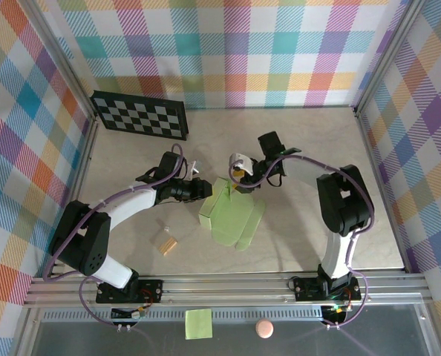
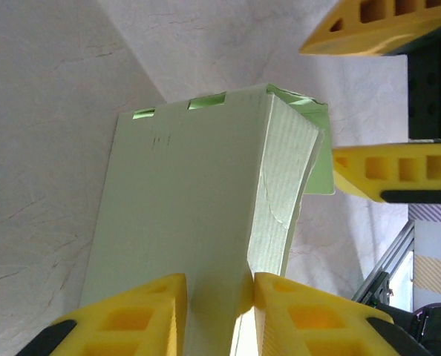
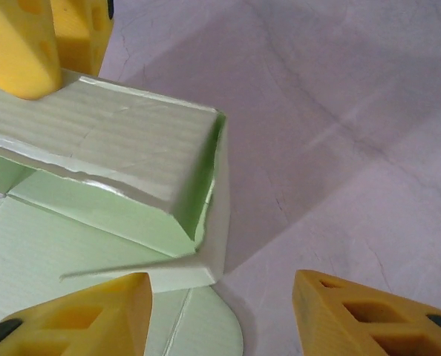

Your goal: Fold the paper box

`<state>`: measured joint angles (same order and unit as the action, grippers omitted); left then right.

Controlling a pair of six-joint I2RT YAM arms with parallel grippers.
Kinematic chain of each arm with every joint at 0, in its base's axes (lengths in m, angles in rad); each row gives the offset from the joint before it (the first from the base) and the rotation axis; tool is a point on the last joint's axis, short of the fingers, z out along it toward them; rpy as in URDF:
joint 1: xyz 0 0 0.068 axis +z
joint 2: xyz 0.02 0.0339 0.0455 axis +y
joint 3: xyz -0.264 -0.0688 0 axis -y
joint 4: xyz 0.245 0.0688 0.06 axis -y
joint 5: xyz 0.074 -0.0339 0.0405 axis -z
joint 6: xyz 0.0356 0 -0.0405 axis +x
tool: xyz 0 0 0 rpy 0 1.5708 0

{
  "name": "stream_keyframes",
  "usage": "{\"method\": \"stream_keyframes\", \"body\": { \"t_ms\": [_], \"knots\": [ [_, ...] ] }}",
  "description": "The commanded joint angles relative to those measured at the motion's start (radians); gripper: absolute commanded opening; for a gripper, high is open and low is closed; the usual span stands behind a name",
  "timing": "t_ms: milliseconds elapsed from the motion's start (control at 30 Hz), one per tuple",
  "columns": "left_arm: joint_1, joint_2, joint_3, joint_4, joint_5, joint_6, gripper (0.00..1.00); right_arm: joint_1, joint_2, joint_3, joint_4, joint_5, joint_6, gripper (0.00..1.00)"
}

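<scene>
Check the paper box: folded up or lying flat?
Partly folded. The paper box has one wall raised along a crease; its other flaps lie spread on the table.

The paper box (image 2: 183,222) is matt, faintly ribbed card (table (image 1: 317,148) smooth, marbled).

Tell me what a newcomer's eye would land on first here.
The pale green paper box, partly folded, lies mid-table between the two arms. The left gripper pinches a raised panel of it, while the right gripper stands open at the box's corner. A checkerboard sits at the far left, under bright plaid walls.
</scene>
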<state>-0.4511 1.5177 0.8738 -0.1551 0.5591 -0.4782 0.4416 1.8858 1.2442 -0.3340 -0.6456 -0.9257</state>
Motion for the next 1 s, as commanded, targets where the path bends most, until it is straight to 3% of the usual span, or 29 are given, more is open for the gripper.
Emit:
{"method": "stream_keyframes", "body": {
  "t_ms": [0, 567, 800, 967],
  "knots": [
    [-0.008, 0.025, -0.001, -0.094, -0.022, 0.025, 0.29, 0.029, 0.015, 0.023, -0.024, -0.054, -0.059, 0.51],
    [-0.008, 0.007, 0.002, -0.044, 0.008, 0.014, 0.28, 0.074, 0.038, -0.023, 0.119, 0.000, 0.084, 0.29],
    [-0.006, -0.017, -0.008, -0.017, 0.013, -0.008, 0.36, 0.084, -0.014, -0.083, 0.206, 0.078, 0.205, 0.23],
    [-0.006, -0.021, -0.018, -0.002, 0.026, -0.012, 0.35, 0.120, -0.070, -0.132, 0.245, 0.210, 0.333, 0.18]
  ]
}}
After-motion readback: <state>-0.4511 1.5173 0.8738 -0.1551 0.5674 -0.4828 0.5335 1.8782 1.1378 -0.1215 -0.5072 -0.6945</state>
